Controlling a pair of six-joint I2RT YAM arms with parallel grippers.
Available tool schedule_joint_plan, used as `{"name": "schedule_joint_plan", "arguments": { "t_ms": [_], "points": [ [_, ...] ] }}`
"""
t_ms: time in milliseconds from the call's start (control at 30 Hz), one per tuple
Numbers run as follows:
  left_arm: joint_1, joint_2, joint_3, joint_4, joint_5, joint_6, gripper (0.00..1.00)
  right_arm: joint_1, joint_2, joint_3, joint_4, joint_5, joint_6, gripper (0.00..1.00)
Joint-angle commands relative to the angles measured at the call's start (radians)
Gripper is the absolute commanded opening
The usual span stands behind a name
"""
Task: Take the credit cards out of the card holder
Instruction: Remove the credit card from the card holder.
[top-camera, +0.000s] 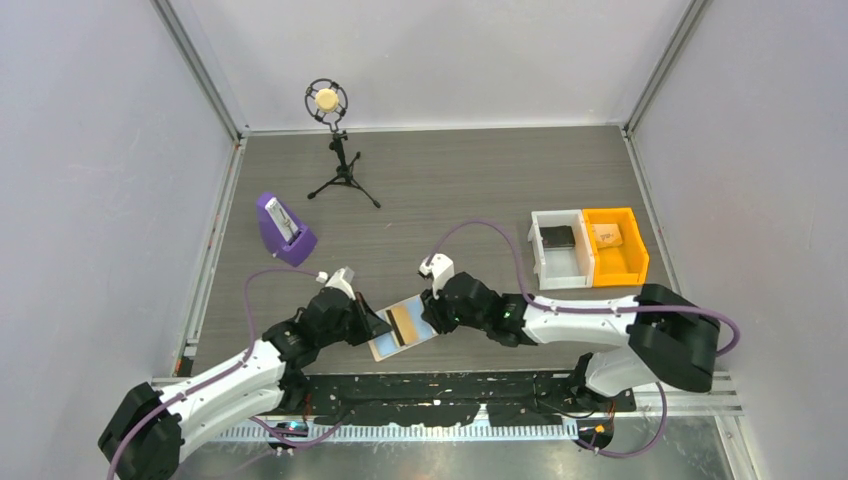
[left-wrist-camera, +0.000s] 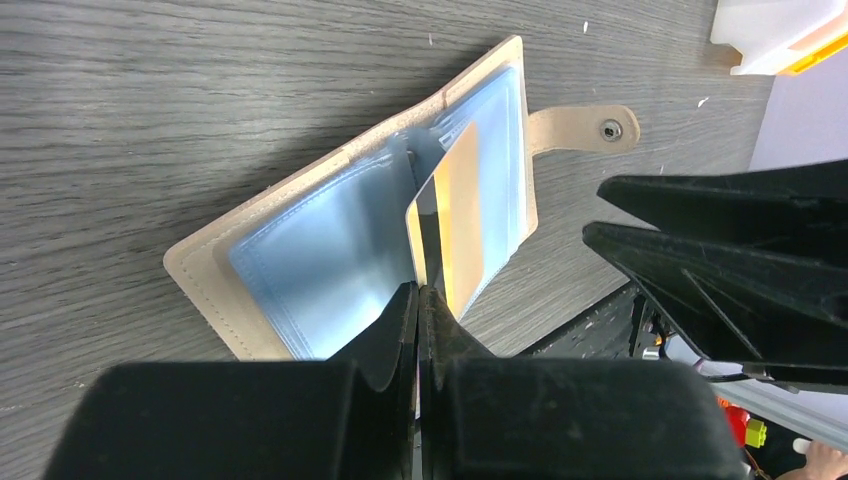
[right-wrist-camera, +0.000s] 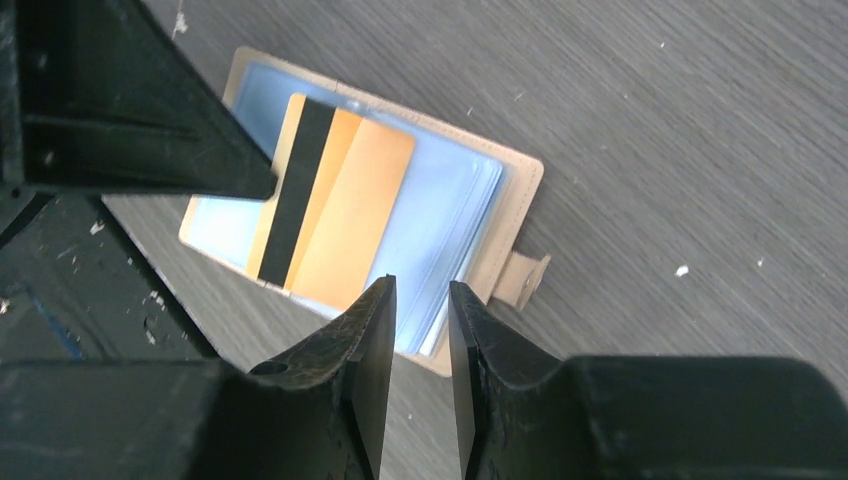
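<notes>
The card holder lies open on the table between both arms, tan outside, light blue sleeves inside, its snap tab sticking out. An orange-yellow credit card with a black stripe stands tilted over the sleeves. My left gripper is shut on this card's near edge. My right gripper hovers over the card holder's tab-side edge, jaws slightly apart with nothing between them. In the top view the left gripper and right gripper flank the card.
A purple wedge stand sits at the left. A microphone on a tripod stands at the back. A white bin and an orange bin sit side by side at the right, each with something inside.
</notes>
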Motion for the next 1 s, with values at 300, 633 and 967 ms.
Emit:
{"name": "schedule_joint_plan", "arguments": {
  "t_ms": [300, 633, 967],
  "points": [
    [0.018, 0.015, 0.039, -0.078, -0.017, 0.028, 0.00, -0.025, 0.214, 0.146, -0.081, 0.065, 0.124, 0.32],
    [0.034, 0.011, 0.089, -0.219, -0.054, 0.045, 0.00, -0.100, 0.251, 0.124, -0.155, 0.094, 0.164, 0.29],
    [0.038, -0.025, 0.078, -0.132, 0.016, 0.020, 0.00, -0.148, 0.152, 0.063, -0.136, 0.043, 0.113, 0.30]
  ]
}}
